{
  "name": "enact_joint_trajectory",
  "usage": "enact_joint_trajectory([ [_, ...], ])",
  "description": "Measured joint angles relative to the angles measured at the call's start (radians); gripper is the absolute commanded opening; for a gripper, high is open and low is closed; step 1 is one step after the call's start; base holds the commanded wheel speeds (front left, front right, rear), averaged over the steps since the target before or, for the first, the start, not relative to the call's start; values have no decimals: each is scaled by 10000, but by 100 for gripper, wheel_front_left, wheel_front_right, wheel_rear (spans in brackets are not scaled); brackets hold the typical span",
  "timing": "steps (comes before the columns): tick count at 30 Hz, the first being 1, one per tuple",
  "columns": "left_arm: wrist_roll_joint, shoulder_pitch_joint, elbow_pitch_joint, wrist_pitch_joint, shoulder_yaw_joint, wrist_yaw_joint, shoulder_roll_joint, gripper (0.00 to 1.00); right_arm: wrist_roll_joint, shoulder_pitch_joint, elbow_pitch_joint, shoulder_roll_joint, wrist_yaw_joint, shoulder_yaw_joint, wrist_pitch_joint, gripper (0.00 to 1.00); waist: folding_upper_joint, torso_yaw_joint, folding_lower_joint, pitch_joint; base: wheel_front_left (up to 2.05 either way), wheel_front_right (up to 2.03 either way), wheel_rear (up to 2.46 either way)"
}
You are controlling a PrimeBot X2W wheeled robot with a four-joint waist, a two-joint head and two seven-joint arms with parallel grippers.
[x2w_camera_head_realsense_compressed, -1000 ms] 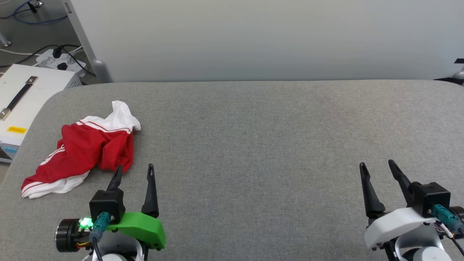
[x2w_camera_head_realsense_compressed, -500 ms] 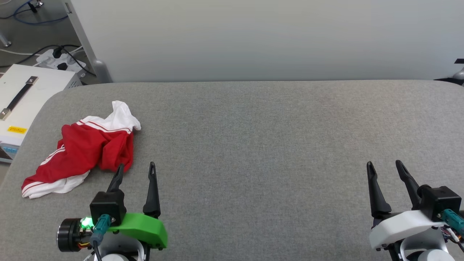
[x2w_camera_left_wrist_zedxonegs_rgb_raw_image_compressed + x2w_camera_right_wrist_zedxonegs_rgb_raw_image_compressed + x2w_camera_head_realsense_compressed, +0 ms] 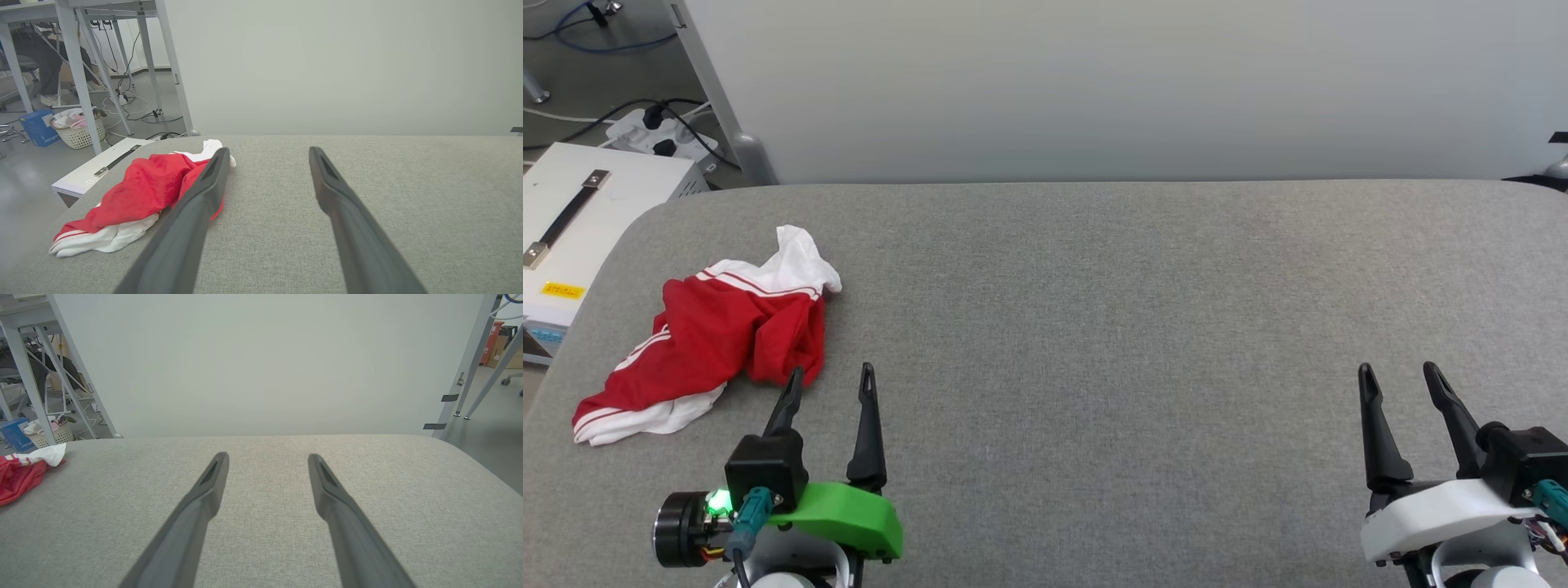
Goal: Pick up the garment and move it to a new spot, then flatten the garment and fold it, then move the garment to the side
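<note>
There is one garment (image 3: 711, 343) on the grey fabric-covered bench (image 3: 1135, 327), lying in a crumpled heap on the bench's left part, close to its rounded left edge. Most of what shows is bright red cloth, bunched into soft folds. White cloth sticks out at both ends: one piece rises at the far end beside a band of thin red-and-white stripes, and another lies flat at the near left end with a striped edge. There are two grippers, each with two long dark fingers (image 3: 196, 212). The left gripper (image 3: 832, 370), on a green mount, sits at the lower left of the head view, just beside the garment's near right corner. Its fingers are spread apart and hold nothing. The tip of its left finger overlaps the red hem in that view, and I cannot tell whether it touches the cloth. The right gripper (image 3: 1398, 367), on a white mount, is well apart from the garment over the right part of the bench, its fingers likewise spread and empty. Off the bench's left edge stands one white case (image 3: 572, 220) with a strap handle and a yellow label. One white power strip (image 3: 658, 135) lies on the floor behind it.
</note>
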Motion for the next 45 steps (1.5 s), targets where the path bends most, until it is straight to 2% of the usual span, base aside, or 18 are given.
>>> enact_joint_trajectory([
  [36, -366, 34, 117, -792, -299, 90, -2, 100, 368, 229, -111, 0, 0, -155, -777, 100, 0, 137, 0, 87, 0, 0, 0],
  [45, -449, 31, 203, -980, -336, 98, -2, 100, 495, 359, -119, -2, 0, -226, -986, 100, 0, 419, 0, 162, 0, 0, 0],
])
